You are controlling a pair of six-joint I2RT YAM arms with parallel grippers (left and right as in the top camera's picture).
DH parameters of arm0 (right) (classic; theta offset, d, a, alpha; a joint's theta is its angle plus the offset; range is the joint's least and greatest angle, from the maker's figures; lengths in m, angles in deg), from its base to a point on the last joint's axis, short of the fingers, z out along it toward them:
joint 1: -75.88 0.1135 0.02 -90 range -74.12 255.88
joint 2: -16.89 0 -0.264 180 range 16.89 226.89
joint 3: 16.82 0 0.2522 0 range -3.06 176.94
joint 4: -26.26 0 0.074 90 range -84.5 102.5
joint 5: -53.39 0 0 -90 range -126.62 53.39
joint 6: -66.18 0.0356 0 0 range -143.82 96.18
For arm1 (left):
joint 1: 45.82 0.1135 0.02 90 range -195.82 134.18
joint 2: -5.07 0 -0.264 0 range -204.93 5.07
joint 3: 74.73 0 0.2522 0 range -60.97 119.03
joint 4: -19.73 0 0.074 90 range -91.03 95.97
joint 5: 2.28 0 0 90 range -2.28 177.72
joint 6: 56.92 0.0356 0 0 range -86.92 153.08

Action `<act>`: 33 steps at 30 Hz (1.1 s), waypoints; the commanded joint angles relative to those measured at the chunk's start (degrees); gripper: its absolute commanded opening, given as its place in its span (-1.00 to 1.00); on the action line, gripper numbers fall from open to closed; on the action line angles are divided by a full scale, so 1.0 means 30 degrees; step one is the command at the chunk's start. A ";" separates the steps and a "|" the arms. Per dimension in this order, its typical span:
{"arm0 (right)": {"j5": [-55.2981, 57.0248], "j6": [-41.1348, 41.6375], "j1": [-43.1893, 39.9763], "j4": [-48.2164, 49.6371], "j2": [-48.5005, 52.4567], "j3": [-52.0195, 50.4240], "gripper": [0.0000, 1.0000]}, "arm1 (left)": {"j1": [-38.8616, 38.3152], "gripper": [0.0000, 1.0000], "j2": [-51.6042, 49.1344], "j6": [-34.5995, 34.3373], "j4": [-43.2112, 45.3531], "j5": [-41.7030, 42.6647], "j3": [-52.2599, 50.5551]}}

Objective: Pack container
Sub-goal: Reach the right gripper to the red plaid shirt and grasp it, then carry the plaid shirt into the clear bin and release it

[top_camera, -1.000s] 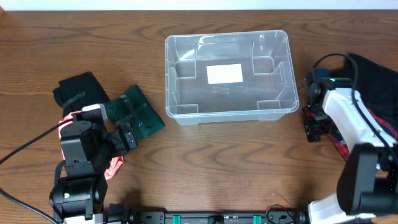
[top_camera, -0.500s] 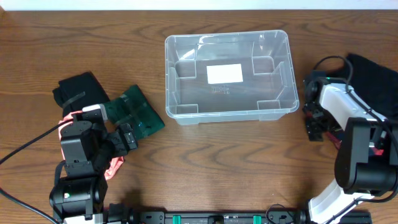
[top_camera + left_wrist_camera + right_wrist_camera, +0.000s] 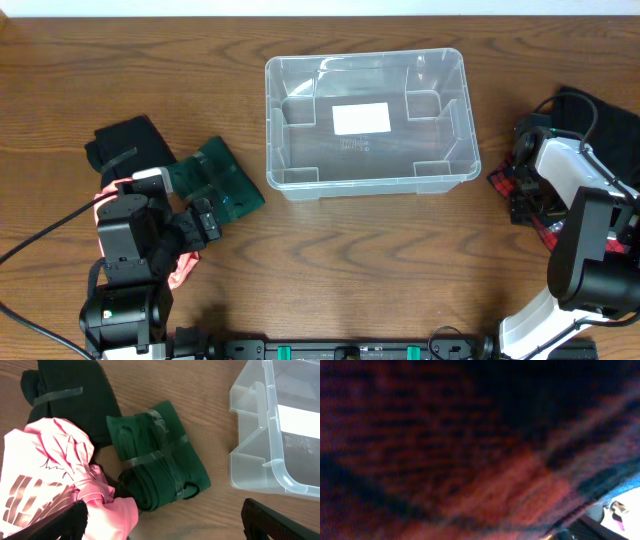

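Moved rightward: right gripper (image 3: 524,196) buried in plaid cloth (image 3: 470,460), likely for pickup; opening untellable. Left gripper (image 3: 162,512) wide, idle.

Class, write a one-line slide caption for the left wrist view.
Taped dark green folded garment lies on the wooden table between a pink printed garment and the clear plastic storage bin.

— Where is the left arm (image 3: 128,240)?
— Folded low at the near left, wrist turned toward the middle. The left gripper (image 3: 203,222) points out and down, its fingers (image 3: 70,519) spread wide apart
— And the right arm (image 3: 572,178)?
— Bent at the elbow along the right side, with the right gripper (image 3: 522,196) lowered. Its wrist view is only a close blur, so I can't tell how its jaws stand
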 commanded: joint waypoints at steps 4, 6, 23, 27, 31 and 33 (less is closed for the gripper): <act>-0.0721 0.0816 -0.0262 0.0845 0.0124 -0.0721 0.57 | -0.0058 0.96 0.0015 -0.0087 -0.0066 0.0036 0.0430; -0.0729 0.0838 -0.0262 0.1195 0.0124 -0.0991 0.41 | -0.0058 0.96 0.0015 -0.0087 -0.0066 0.0036 0.0430; -0.0590 0.2120 0.0219 0.1596 -0.0845 -0.0612 -0.98 | -0.0058 0.96 0.0007 -0.0087 -0.0051 0.0036 0.0430; -0.0597 0.2120 0.1173 0.1494 -0.2463 0.0583 -0.99 | -0.0058 0.96 0.0007 -0.0087 -0.0058 0.0036 0.0430; -0.0597 0.2120 0.2470 0.1144 -0.4568 0.2441 -0.97 | -0.0058 0.96 0.0007 -0.0087 -0.0058 0.0036 0.0430; -0.0597 0.2127 0.3213 0.0954 -0.5676 0.3563 -0.97 | -0.0058 0.96 0.0007 -0.0087 -0.0058 0.0036 0.0430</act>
